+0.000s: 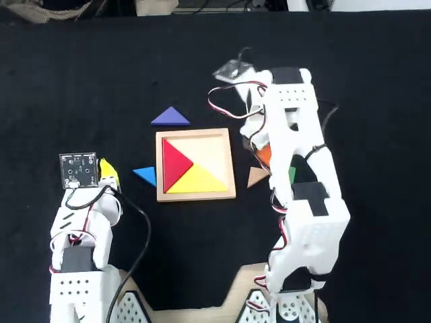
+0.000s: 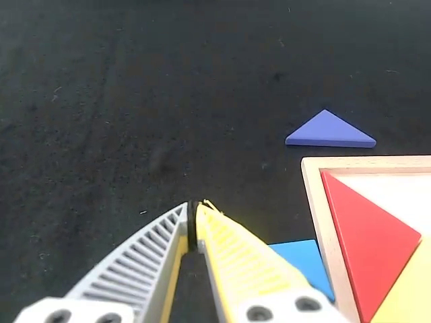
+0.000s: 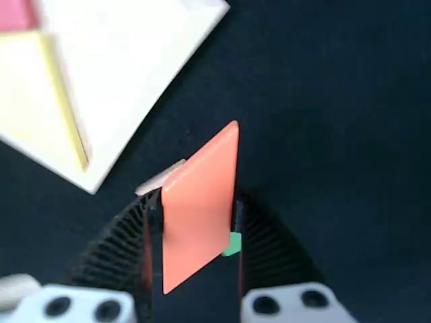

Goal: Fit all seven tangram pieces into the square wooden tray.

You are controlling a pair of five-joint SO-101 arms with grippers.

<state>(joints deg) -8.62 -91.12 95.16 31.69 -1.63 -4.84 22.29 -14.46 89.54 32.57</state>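
While the right gripper (image 3: pixel 194 214) pinches the orange piece (image 3: pixel 202 195) at three o'clock of the tray (image 1: pixel 196 196), the left gripper (image 2: pixel 194 211) is pressed together.

pale wooden tray (image 1: pixel 196 197), matt black tabletop (image 1: pixel 81 87)

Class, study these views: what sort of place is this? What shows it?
Likely a robotics lab bench: a white left arm and right arm, a black table, a wooden tangram tray.
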